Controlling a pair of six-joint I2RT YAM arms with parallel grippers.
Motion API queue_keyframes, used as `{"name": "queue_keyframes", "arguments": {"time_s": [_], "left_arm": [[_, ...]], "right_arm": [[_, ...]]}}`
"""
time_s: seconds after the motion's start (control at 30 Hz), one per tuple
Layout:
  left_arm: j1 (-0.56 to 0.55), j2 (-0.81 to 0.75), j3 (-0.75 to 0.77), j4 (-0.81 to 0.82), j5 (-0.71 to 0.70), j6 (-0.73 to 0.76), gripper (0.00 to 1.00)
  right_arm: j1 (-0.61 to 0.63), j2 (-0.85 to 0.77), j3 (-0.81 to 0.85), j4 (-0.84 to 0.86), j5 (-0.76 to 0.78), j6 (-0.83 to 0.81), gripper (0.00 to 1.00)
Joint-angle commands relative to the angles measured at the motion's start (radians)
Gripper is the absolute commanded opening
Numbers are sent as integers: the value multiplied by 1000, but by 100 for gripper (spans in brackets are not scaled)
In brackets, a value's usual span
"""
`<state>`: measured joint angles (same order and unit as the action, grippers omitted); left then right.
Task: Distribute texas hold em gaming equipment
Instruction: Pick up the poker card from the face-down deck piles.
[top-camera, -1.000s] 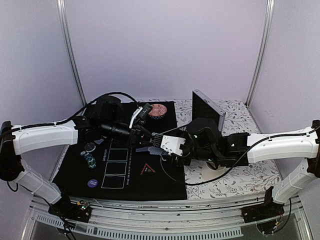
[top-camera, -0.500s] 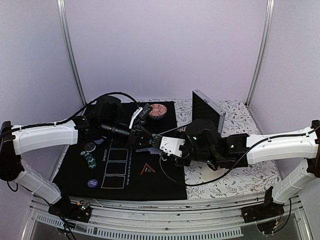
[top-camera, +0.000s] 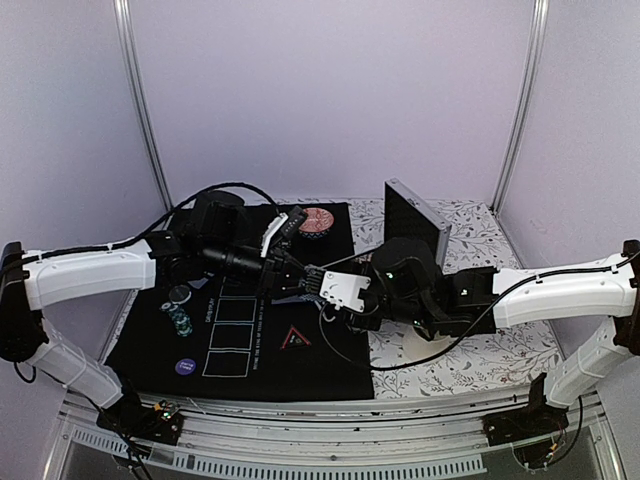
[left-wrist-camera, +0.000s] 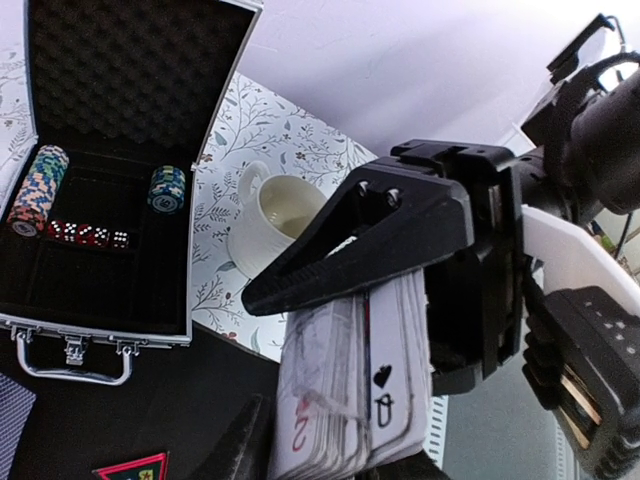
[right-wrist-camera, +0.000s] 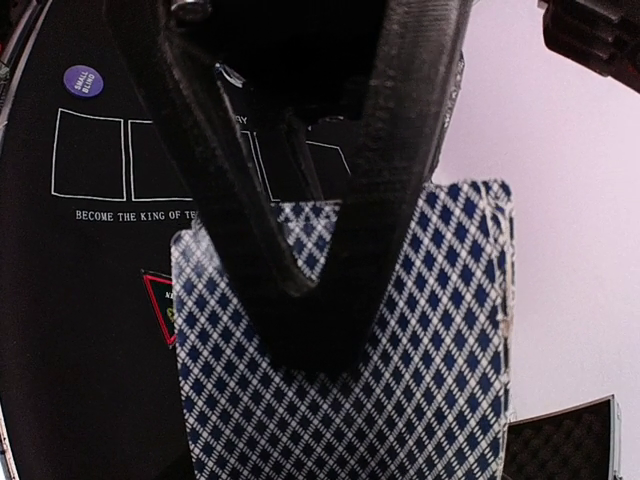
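Note:
A deck of blue-diamond-backed playing cards (top-camera: 306, 283) hangs above the black mat where both grippers meet. In the left wrist view the deck (left-wrist-camera: 350, 400) stands on end, slightly fanned, showing a queen of spades and a red two. My left gripper (left-wrist-camera: 320, 455) is open, its fingers loosely either side of the deck's lower end. My right gripper (right-wrist-camera: 312, 320) is shut on the deck (right-wrist-camera: 400, 390); one finger (left-wrist-camera: 350, 240) crosses the deck's top. On the mat lie a red triangle marker (top-camera: 296, 339), a purple disc (top-camera: 185, 366) and a small chip stack (top-camera: 180, 318).
An open metal case (left-wrist-camera: 100, 330) holds chip stacks (left-wrist-camera: 38, 185) and red dice (left-wrist-camera: 85, 235) on the floral cloth right of the mat (top-camera: 240, 370). A white cup (left-wrist-camera: 285, 210) stands beside it. A red patterned bowl (top-camera: 317, 221) sits at the mat's far edge.
My left gripper's jaws have spread apart around the deck while my right gripper's jaws have closed in on it. Both arms have hardly shifted.

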<state>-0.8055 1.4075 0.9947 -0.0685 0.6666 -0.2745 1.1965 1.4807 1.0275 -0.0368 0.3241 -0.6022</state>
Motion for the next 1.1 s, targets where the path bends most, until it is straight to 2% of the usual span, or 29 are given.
{"name": "queue_keyframes", "arguments": {"time_s": [0.0,0.1,0.17,0.27,0.43,0.5,0.6,0.7,0.9,1.0,1.07], "left_arm": [[-17,-17,40,-72,-114,42,28],[-18,-39,35,-76,-119,53,25],[-17,-52,29,-78,-115,55,19],[-15,-65,15,-55,-96,47,0],[-16,-66,-7,25,7,-11,0],[-17,-60,-7,35,18,-22,0],[-16,-59,-3,35,15,-27,0],[-15,-61,-4,31,10,-26,0],[-16,-63,-2,13,-5,-18,0],[-16,-61,6,-16,-41,-3,16],[-16,-61,19,-48,-87,13,20]], "right_arm": [[-5,-1,9,42,18,6,51],[-5,-1,8,41,18,7,51],[-6,-2,8,40,18,5,52],[-6,-2,4,44,20,4,62],[-6,-1,-1,71,23,-4,79],[-6,0,-4,84,23,-12,81],[-6,4,-8,102,38,-25,78],[-5,3,-10,109,47,-35,65],[-5,-9,-18,106,46,-31,56],[-5,-11,-20,105,46,-30,54],[-6,-13,-20,104,46,-28,54]]}}
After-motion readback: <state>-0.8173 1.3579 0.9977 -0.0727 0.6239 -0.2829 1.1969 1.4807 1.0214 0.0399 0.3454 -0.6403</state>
